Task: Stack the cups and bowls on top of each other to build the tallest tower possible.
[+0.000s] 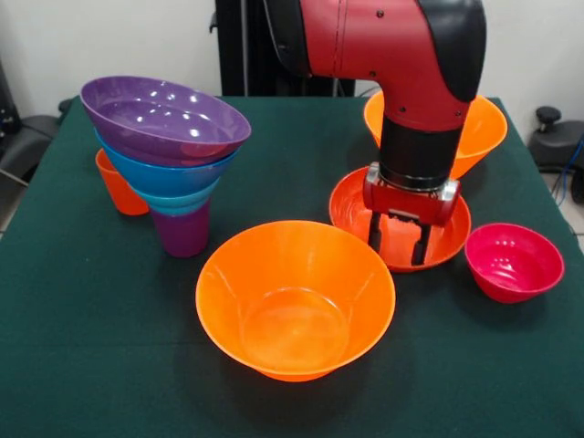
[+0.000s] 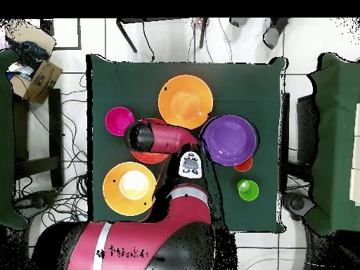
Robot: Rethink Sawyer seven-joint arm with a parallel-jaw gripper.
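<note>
Two large orange bowls, one tower

1 camera looks across the green worktop from close and low, the other straight down from high above, and both share that worktop.

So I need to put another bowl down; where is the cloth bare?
The widest free patch of green cloth lies in the front view's lower left, bordered by the tower and the near orange bowl. Another lies below the magenta bowl. Around the gripper and red-orange dish it is crowded.
</note>
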